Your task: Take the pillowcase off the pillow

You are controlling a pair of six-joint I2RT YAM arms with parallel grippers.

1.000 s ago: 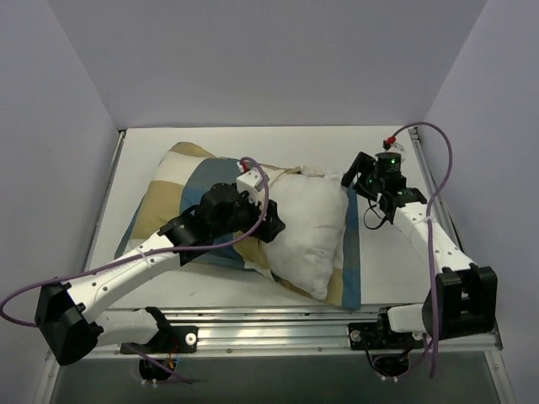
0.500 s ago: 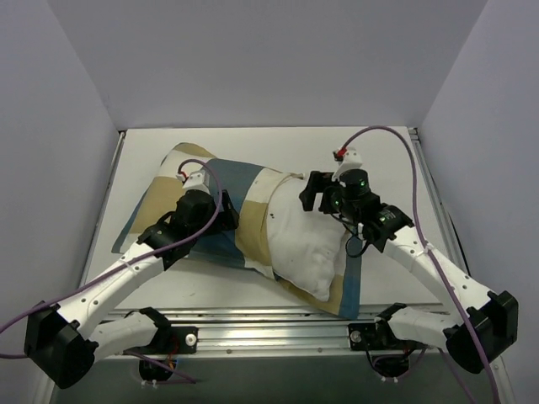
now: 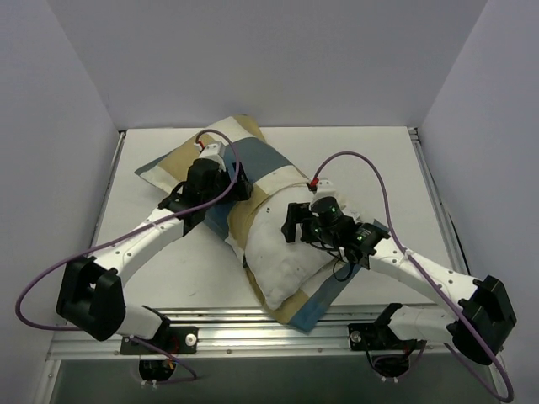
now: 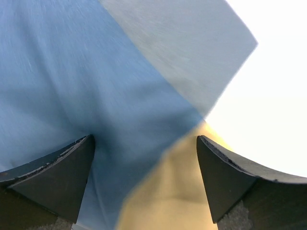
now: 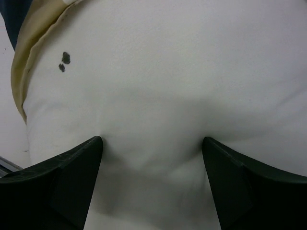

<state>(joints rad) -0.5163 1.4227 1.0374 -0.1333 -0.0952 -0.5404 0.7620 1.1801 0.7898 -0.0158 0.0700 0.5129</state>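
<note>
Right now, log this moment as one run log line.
stage: pillowcase partly off, pillow partly exposed | left gripper: open, on pillowcase | right gripper: open, pressing into pillow

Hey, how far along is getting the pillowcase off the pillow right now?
Partly done: much of the pillow shows bare white. In hand: the left pincer rests open on the pillowcase, and the right pincer rests open on the pillow. Left to do: the pillow's far end sits inside the cover.
</note>
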